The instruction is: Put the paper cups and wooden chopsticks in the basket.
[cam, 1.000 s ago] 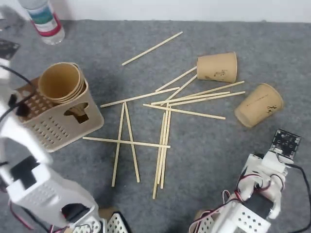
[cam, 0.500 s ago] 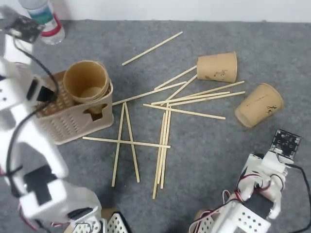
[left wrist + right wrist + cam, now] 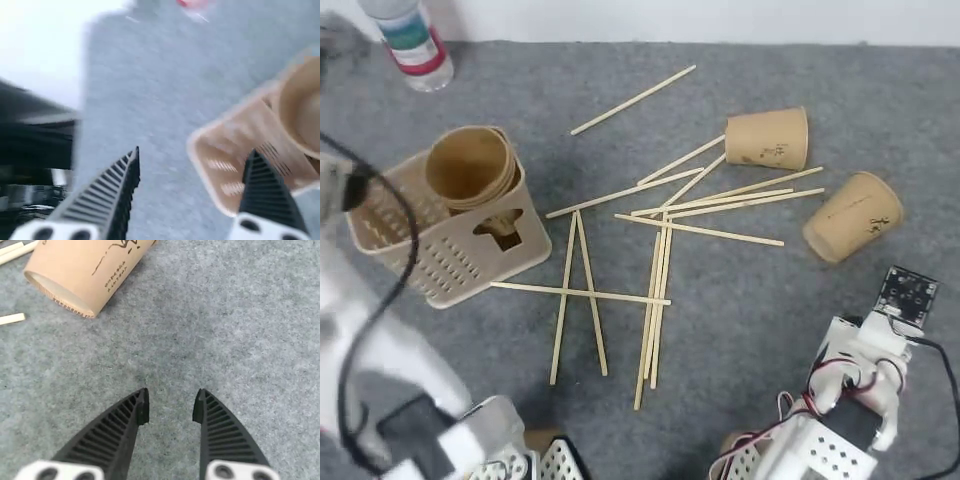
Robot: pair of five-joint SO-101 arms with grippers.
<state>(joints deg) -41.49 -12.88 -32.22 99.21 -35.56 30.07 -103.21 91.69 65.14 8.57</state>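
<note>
Now that the left gripper (image 3: 195,152) has swung clear, jaws wide and empty, the basket (image 3: 450,265) sits at 9 o'clock holding stacked cups (image 3: 470,165). Two loose paper cups (image 3: 767,138) at 2 o'clock and the chopsticks (image 3: 660,260) remain. Right gripper (image 3: 171,397): narrow gap, empty.

I am looking at what seems to be a robotics lab bench. Grey felt matting (image 3: 240,315) is lying under my right gripper (image 3: 171,402), a plain white wall (image 3: 720,18) is running far beyond it, and loose servo wires (image 3: 790,408) are hanging behind it off white printed arm parts (image 3: 820,452).
</note>
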